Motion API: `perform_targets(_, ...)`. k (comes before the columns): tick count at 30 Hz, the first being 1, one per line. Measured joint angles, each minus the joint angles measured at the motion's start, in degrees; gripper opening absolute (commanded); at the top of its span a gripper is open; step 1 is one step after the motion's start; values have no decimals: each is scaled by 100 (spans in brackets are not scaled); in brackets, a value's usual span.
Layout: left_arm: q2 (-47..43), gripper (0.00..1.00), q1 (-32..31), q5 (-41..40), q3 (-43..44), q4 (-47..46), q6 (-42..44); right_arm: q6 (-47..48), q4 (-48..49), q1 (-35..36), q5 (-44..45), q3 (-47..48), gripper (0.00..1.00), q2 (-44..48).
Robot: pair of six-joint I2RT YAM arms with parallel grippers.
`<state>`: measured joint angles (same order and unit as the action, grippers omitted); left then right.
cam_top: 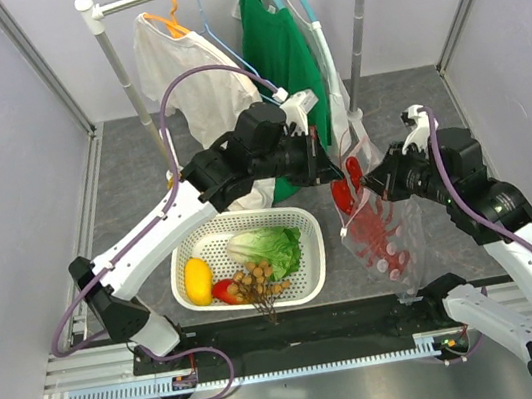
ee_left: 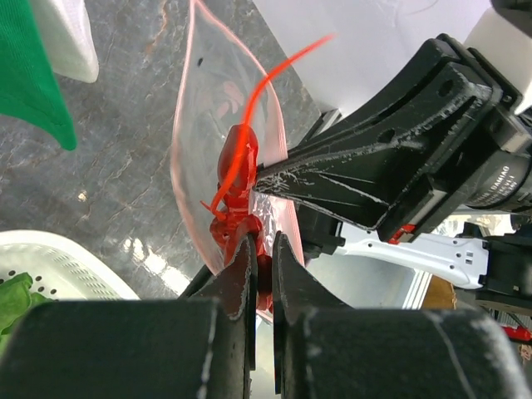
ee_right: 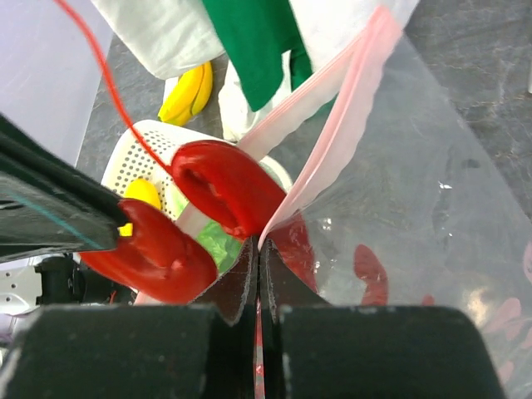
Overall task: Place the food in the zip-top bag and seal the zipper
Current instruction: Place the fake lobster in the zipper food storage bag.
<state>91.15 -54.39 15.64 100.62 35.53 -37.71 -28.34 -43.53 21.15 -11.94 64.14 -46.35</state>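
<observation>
The red lobster (ee_left: 237, 166) hangs at the mouth of the zip-top bag (cam_top: 389, 241), partly inside it, with its claws (ee_right: 224, 187) against the rim. My left gripper (ee_left: 262, 243) is shut on the lobster's upper end. My right gripper (ee_right: 259, 247) is shut on the bag's mouth edge, right at the pink zipper (ee_right: 349, 100), and holds the clear bag up off the table. The lemon (cam_top: 198, 281), mango (cam_top: 225, 290), longan bunch (cam_top: 261, 281) and lettuce (cam_top: 272, 249) lie in the white basket (cam_top: 305, 219). The banana (ee_right: 187, 91) lies on the table beyond the basket.
A clothes rack (cam_top: 112, 57) stands at the back with a white shirt (cam_top: 191, 80) and a green shirt (cam_top: 279, 56) hanging just behind the two grippers. Grey walls close in both sides. The black base rail (cam_top: 297, 331) runs along the near edge.
</observation>
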Motion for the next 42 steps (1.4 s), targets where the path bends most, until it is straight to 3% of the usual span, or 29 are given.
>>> perform_targets(13, 367, 2, -50, 354, 138, 426, 280, 603, 629, 0, -396, -168, 0, 105)
perform_targets(30, 931, 2, -83, 743, 332, 739, 525, 2116, 1480, 0, -1180, -656, 0, 284)
perform_targets(31, 975, 7, -83, 743, 337, 754, 525, 2184, 1482, 0, -1246, -680, 0, 299)
perform_targets(32, 1010, 24, -83, 741, 339, 763, 540, 2229, 1484, 0, -1290, -702, 0, 315)
perform_targets(35, 1045, 45, -85, 745, 343, 789, 667, 2358, 1482, 0, -1375, -750, 0, 402)
perform_targets(42, 826, 70, -61, 678, 472, 887, 1222, 2428, 1530, 0, -1329, -745, 0, 715)
